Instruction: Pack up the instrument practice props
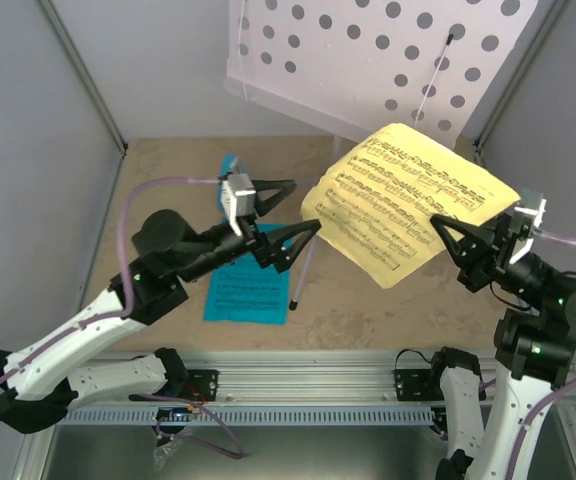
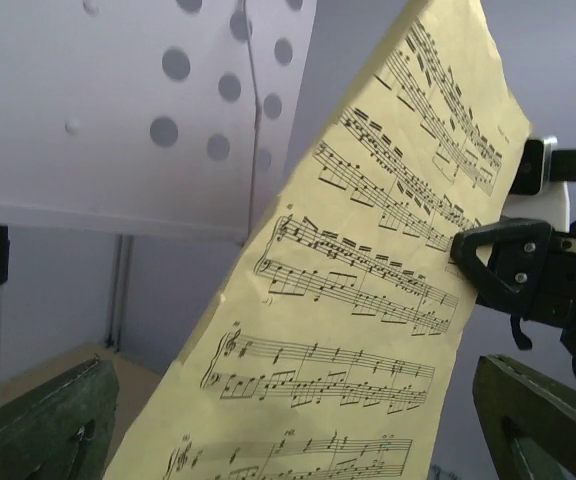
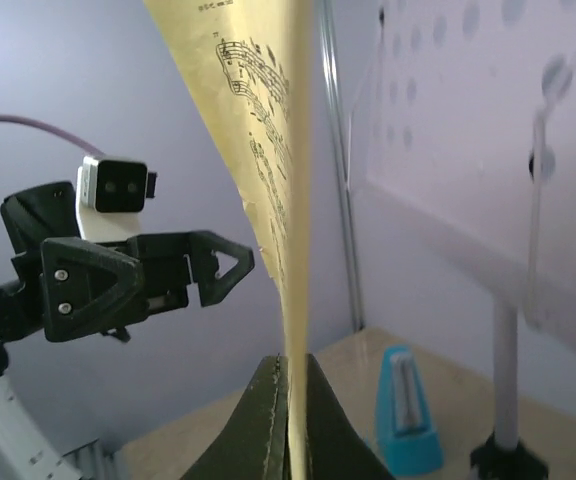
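Observation:
My right gripper (image 1: 446, 232) is shut on the edge of the yellow music sheet (image 1: 408, 200) and holds it in the air in front of the lilac music stand (image 1: 388, 50); the pinched sheet (image 3: 293, 300) rises from my closed right fingers (image 3: 263, 430). My left gripper (image 1: 303, 208) is open wide at the sheet's left edge, with the sheet (image 2: 368, 300) in front of its spread fingers (image 2: 38, 420). The cyan music sheet (image 1: 248, 285) lies flat under my left arm. The blue metronome (image 3: 406, 415) stands by the stand's pole; its tip (image 1: 231, 163) shows behind my left wrist.
The stand's thin leg (image 1: 306, 275) slants down to the table beside the cyan sheet. Grey walls close the table on the left, right and back. A metal rail (image 1: 298, 385) with the arm bases runs along the near edge.

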